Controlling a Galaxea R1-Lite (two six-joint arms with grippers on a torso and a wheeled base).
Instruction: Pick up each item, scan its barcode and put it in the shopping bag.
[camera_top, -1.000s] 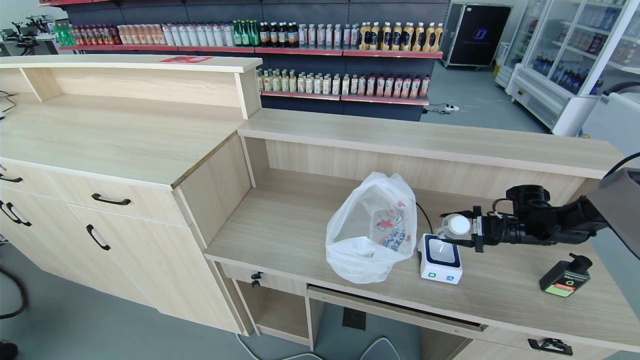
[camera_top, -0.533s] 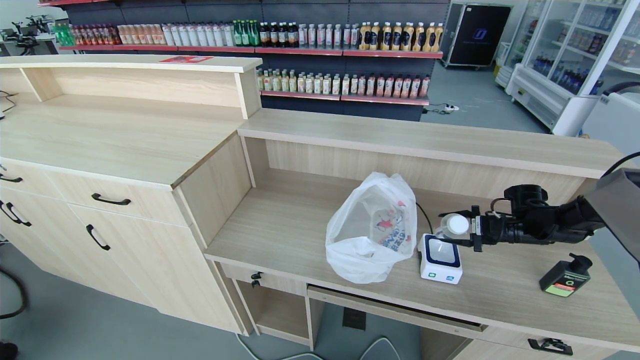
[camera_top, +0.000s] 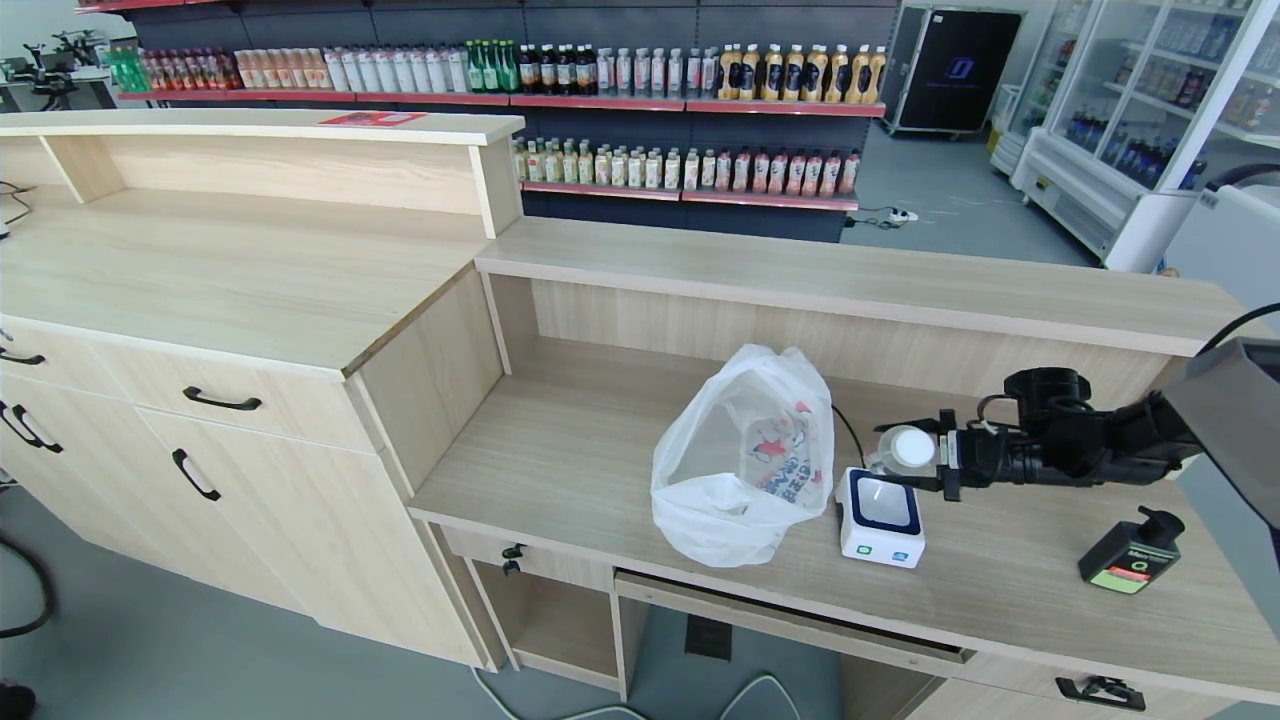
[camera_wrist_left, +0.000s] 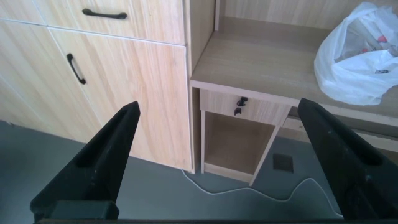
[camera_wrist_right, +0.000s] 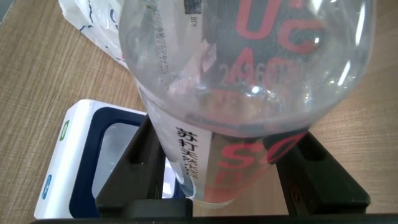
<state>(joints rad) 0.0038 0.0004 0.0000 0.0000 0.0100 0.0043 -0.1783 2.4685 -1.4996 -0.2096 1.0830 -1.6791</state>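
Note:
My right gripper is shut on a clear plastic bottle with a white cap and red print, held upright just behind the white barcode scanner on the counter. From the right wrist, the bottle stands close over the scanner, with the bag's edge beyond. The white shopping bag sits open to the scanner's left with a printed item inside. My left gripper hangs open in front of the counter, far from everything, with the bag far off.
A black pump bottle with a green and red label lies on the counter at the right. A raised wooden ledge runs behind the work surface. A taller cabinet counter stands to the left. Drink shelves line the back.
My right gripper has held the bottle almost still just behind the scanner. The scanner's screen mark seen a second ago is still there.

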